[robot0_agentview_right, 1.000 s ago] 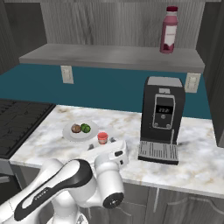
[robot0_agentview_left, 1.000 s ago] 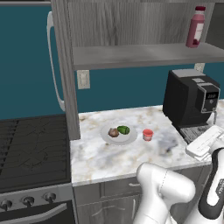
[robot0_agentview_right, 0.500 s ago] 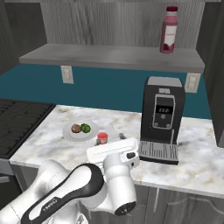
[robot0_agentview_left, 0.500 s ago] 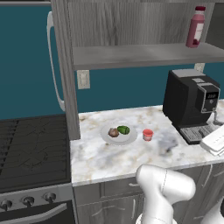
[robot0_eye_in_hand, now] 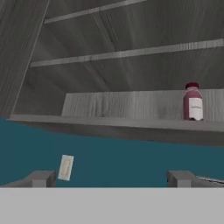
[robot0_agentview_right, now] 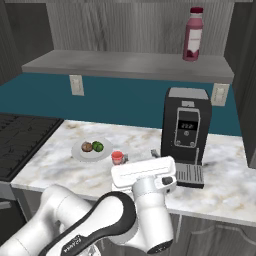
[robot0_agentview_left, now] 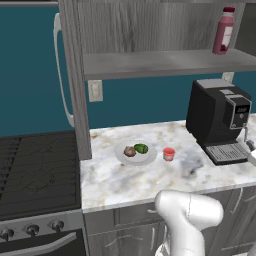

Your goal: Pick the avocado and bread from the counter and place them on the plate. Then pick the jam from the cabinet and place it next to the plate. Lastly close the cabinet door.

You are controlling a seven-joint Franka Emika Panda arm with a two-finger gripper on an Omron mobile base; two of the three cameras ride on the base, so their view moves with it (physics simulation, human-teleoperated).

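Observation:
On the marbled counter (robot0_agentview_left: 125, 182) sits the plate (robot0_agentview_left: 137, 161) (robot0_agentview_right: 81, 155), carrying the brown bread (robot0_agentview_left: 129, 151) (robot0_agentview_right: 87, 147) and the green avocado (robot0_agentview_left: 141, 148) (robot0_agentview_right: 98, 147). The red jam (robot0_agentview_left: 169, 154) (robot0_agentview_right: 117, 157) stands on the counter just right of the plate. The cabinet (robot0_agentview_left: 160, 62) is open, its cabinet door (robot0_agentview_left: 74, 75) swung out at the left, edge-on, with its curved handle (robot0_agentview_left: 60, 75). In the hand view my gripper (robot0_eye_in_hand: 111, 179) is open and holds nothing, looking up at the cabinet shelf (robot0_eye_in_hand: 131, 124). My white hand (robot0_agentview_right: 144, 172) hovers in front of the counter.
A tall dark-red bottle (robot0_agentview_left: 223, 31) (robot0_agentview_right: 192, 34) (robot0_eye_in_hand: 193, 103) stands at the shelf's right end. A black coffee machine (robot0_agentview_left: 217, 120) (robot0_agentview_right: 186, 132) occupies the counter's right side. The black stove (robot0_agentview_left: 35, 170) lies to the left. A wall outlet (robot0_agentview_left: 94, 90) sits below the shelf.
My arm has swung: the hand slid right out of the left base view and moved right toward the coffee machine in the right base view. Plate, food and jam stayed put.

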